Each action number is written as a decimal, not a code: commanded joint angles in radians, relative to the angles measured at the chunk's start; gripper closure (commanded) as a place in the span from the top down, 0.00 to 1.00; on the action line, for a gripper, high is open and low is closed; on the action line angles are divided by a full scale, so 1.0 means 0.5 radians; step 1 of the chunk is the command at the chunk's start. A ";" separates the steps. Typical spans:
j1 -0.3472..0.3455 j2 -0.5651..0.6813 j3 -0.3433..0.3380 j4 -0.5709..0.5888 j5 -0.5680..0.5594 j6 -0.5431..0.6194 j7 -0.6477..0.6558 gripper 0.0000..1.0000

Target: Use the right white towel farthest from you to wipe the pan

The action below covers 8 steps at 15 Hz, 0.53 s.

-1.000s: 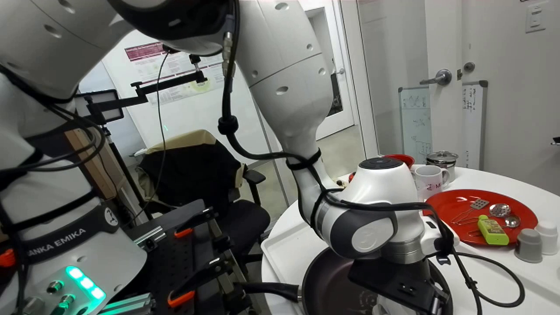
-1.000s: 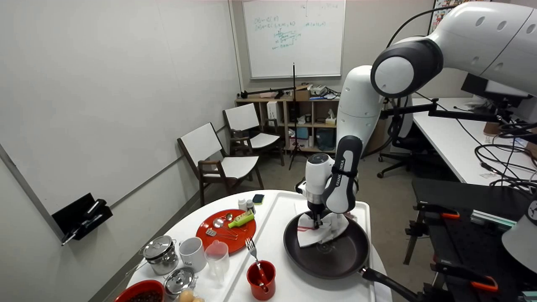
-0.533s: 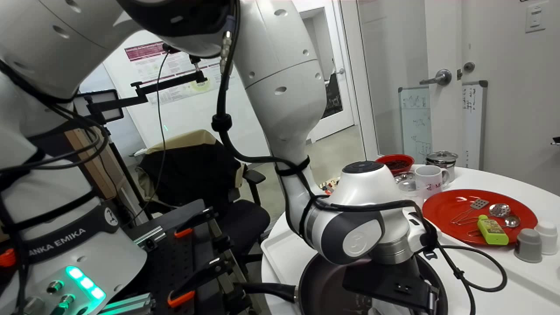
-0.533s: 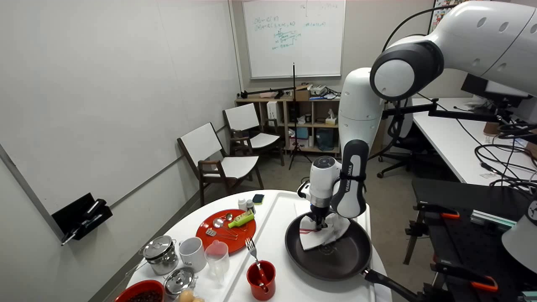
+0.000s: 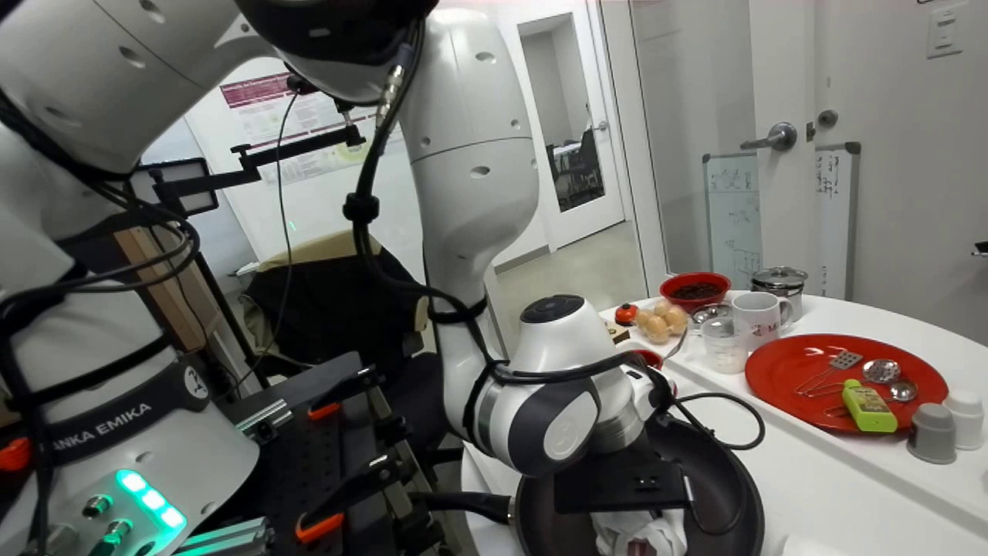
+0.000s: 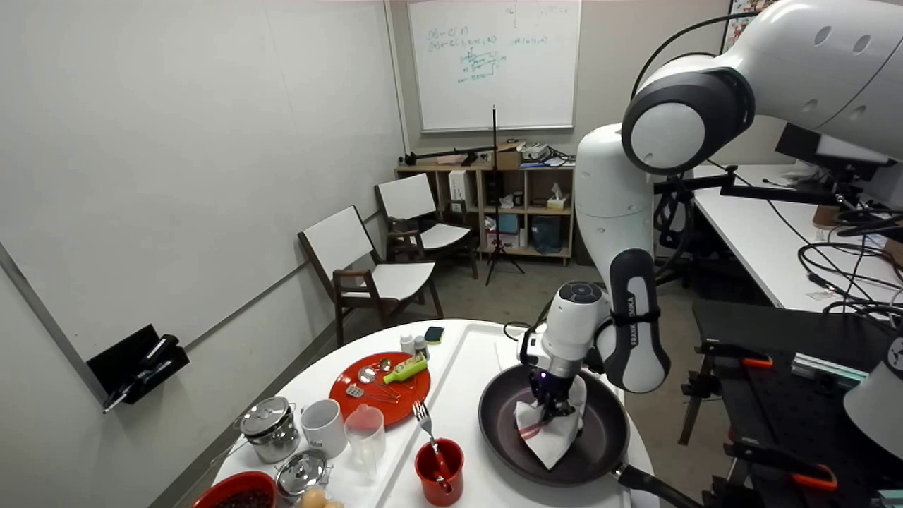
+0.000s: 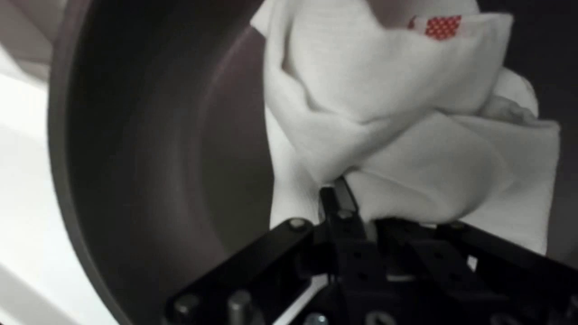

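Where one pan (image 6: 602, 432) lies, one towel (image 7: 402, 128) gripped

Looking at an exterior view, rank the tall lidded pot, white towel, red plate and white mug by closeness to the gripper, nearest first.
In an exterior view:
1. White towel: in the gripper, inside the pan.
2. Red plate: left of the pan.
3. White mug: lower left of the plate.
4. Tall lidded pot: left of the mug.

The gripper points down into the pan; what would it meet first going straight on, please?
Probably more of the white towel the gripper holds, then the pan underneath; the towel's thickness there is unclear.
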 commanded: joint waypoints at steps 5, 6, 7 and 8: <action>0.254 0.023 0.063 -0.079 -0.241 -0.004 -0.140 0.02; 0.278 0.013 0.095 -0.115 -0.153 -0.004 -0.266 0.02; 0.306 0.009 0.106 -0.135 -0.155 -0.004 -0.306 0.02; 0.324 0.006 0.121 -0.158 -0.157 -0.004 -0.352 0.02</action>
